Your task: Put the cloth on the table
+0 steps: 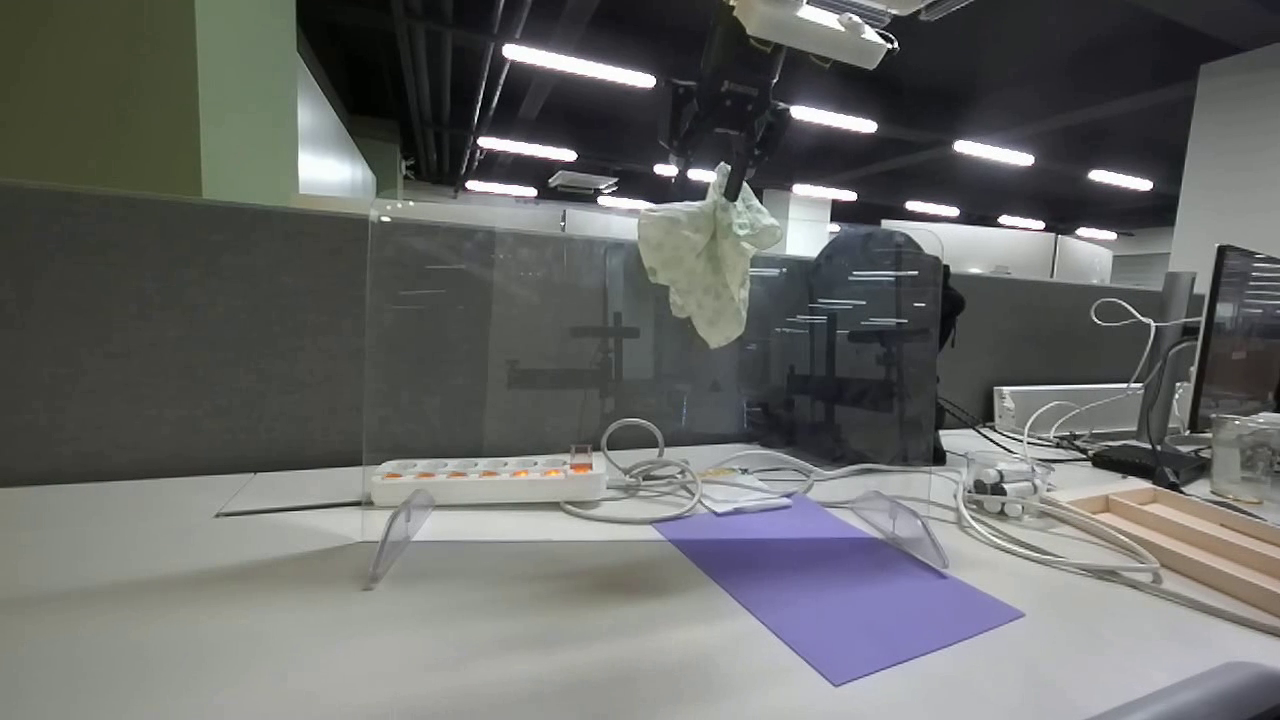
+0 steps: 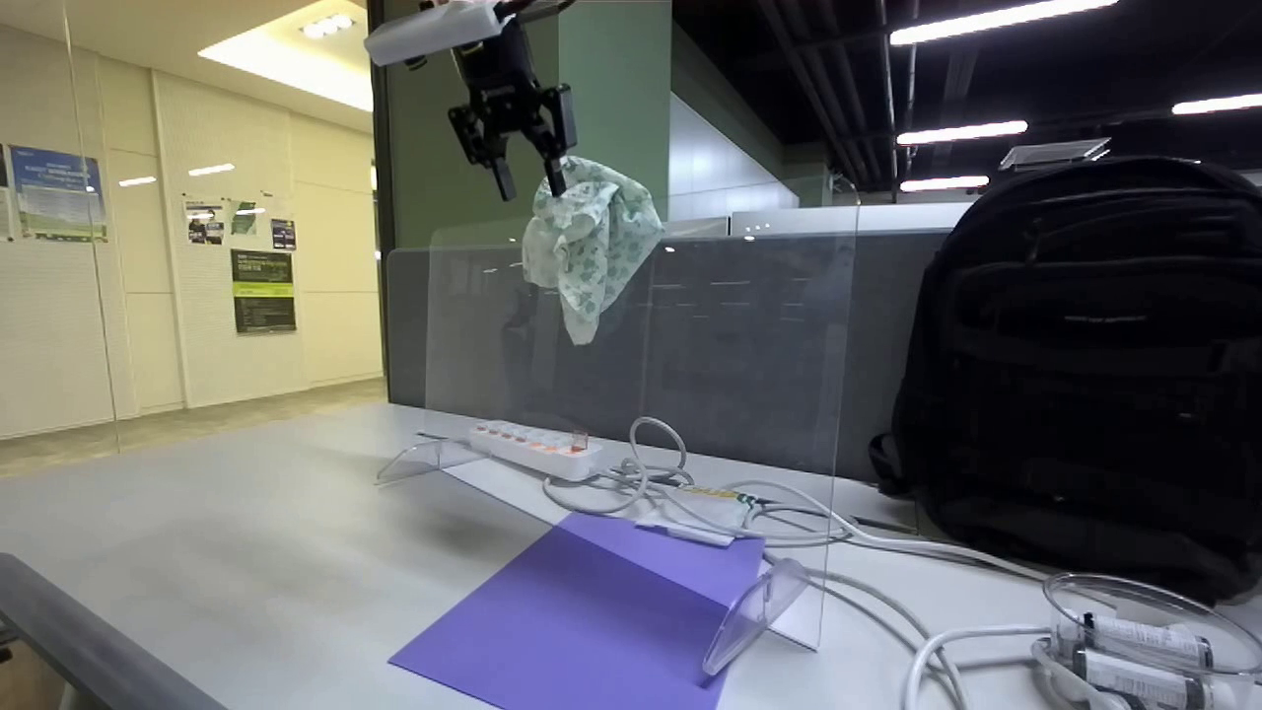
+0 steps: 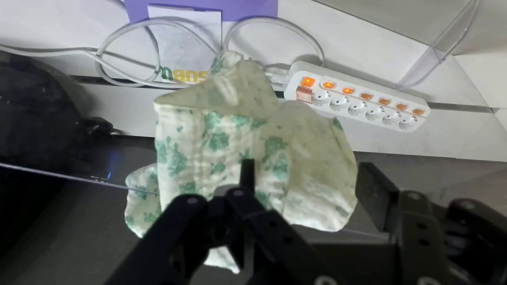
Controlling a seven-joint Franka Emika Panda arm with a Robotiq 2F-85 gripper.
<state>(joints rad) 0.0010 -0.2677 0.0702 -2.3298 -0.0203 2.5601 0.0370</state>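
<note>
Over the top edge of the clear panel (image 1: 480,350), above the worktop (image 1: 180,620), find the cloth (image 2: 596,242) apparently draped. With the end effector (image 2: 532,189) spread wide and seemingly gripping nothing, centre on a raised fold, close firmly, lift clear, then lower.

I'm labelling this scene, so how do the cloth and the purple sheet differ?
The cloth is pale with green prints; the purple sheet looks plain. The cloth hangs in folds above the table; the purple sheet lies flat on it. Both look thin.
</note>
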